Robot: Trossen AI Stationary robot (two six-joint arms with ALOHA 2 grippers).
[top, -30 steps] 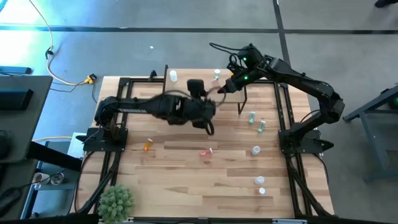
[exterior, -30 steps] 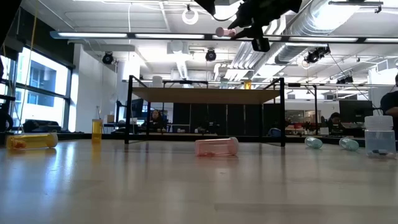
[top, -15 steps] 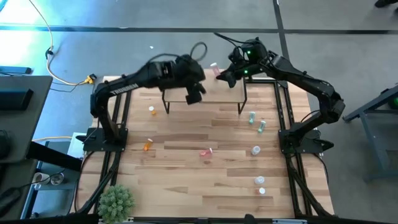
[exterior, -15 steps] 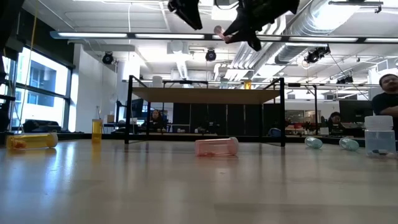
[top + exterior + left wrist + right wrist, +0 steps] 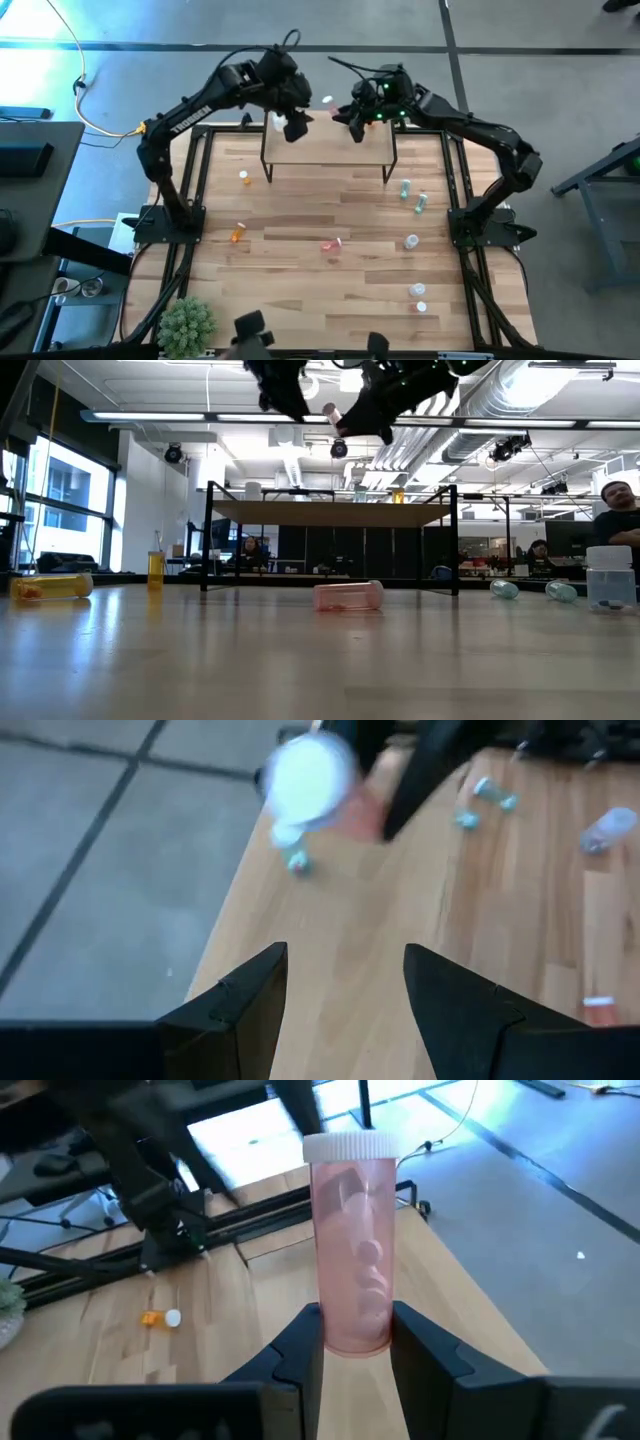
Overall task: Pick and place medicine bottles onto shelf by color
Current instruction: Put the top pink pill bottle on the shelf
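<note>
Right pincer (image 5: 355,1342) clamped on a pink bottle (image 5: 352,1250), raised above the shelf's (image 5: 330,148) far edge. Left pincer (image 5: 343,1000) apart, empty, alongside. Shelf holds a few bottles. About nine bottles remain scattered on the tabletop (image 5: 300,290); sorting has begun.

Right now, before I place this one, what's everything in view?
shelf: one, light wood on black legs, table's far edge, a few bottles on it
pink bottle: one, held above the shelf
pink bottle on the table: one, lying mid-table
orange bottles: two, left half of the table
green bottles: two, right of the shelf
clear bottles: three seen, right side
plant: one, green, near left corner
table: one, wood
people: several, in the room behind
left tool: open, empty, over the shelf's left end
right tool: shut on the pink bottle
</note>
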